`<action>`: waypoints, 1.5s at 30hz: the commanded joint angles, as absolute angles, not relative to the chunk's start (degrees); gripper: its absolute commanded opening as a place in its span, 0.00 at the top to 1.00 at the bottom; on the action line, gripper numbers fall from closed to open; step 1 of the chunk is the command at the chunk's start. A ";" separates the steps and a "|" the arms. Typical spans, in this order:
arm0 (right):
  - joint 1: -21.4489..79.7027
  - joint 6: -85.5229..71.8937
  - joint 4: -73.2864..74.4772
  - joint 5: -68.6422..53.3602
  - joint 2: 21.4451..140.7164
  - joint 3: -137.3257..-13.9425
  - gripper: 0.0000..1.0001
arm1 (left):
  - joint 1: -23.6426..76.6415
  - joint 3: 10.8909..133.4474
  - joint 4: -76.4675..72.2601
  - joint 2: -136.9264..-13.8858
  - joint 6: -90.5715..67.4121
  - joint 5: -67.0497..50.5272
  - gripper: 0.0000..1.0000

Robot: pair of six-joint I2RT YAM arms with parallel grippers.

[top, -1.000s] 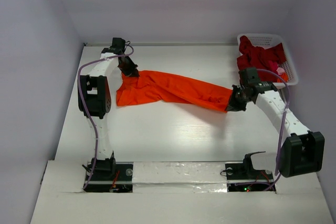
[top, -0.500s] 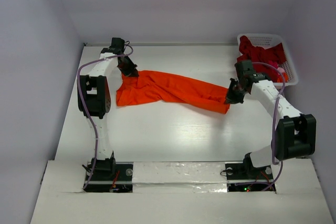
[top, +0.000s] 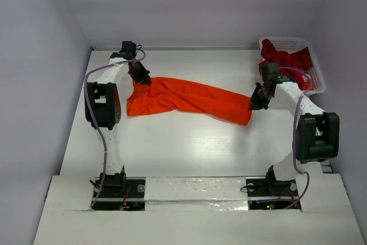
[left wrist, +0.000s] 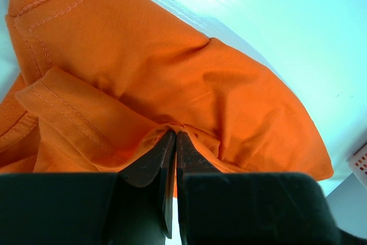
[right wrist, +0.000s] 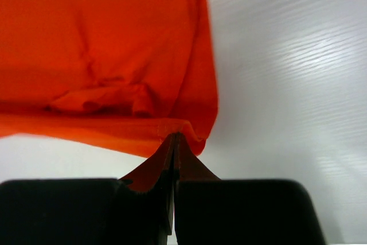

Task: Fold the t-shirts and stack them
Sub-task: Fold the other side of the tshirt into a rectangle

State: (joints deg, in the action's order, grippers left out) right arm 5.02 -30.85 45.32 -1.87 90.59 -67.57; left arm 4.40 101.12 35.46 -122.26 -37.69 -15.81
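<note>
White table [top: 183, 147] bears orange-red t-shirt [top: 195, 97]; left gripper [top: 144, 81], right gripper [top: 252, 105] pinch its ends; only overhead shows crimson t-shirts [top: 284, 61].

The top external camera sits high above and behind the two arm bases, looking down and forward across the whole table [top: 189, 142] to the back wall; it is the distant view, taking in both arms entire and the basket [top: 292, 44] at the far right corner; the left wrist camera rides just behind the left gripper [left wrist: 175, 137], looking along its fingers, very close to the orange-red t-shirt [left wrist: 172, 67], which fills most of its frame; the right wrist camera sits likewise behind the right gripper [right wrist: 174, 137], equally close, facing cloth and bare tabletop; each wrist view shares one end of the shirt with the overhead view, the left its left end, the right its right end.
</note>
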 commanded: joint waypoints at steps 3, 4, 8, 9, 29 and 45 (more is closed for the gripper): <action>-1.40 -29.71 41.84 -0.18 92.28 -69.08 1.00 | 3.96 101.43 35.42 -120.59 -36.65 -15.12 1.00; -2.02 -29.62 41.57 -0.18 92.46 -69.08 1.00 | 3.96 101.43 35.33 -120.59 -36.56 -15.12 1.00; -3.34 -29.27 41.22 -0.61 93.69 -69.34 1.00 | 3.96 101.51 35.24 -120.85 -36.74 -15.29 1.00; -3.34 -29.09 41.05 -1.49 94.47 -69.35 1.00 | 3.96 101.60 35.24 -120.94 -36.74 -15.29 1.00; -3.34 -28.39 41.92 0.97 104.85 -79.54 1.00 | 3.96 101.78 35.42 -121.11 -36.47 -14.41 1.00; -3.34 -27.95 43.51 2.37 110.83 -86.66 0.78 | 2.90 101.95 37.26 -119.88 -35.68 -9.85 0.83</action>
State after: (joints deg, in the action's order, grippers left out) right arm -2.55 -28.32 43.00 -0.99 110.76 -84.25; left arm 4.29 101.12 36.16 -122.26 -36.67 -13.04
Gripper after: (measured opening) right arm 0.154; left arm 0.143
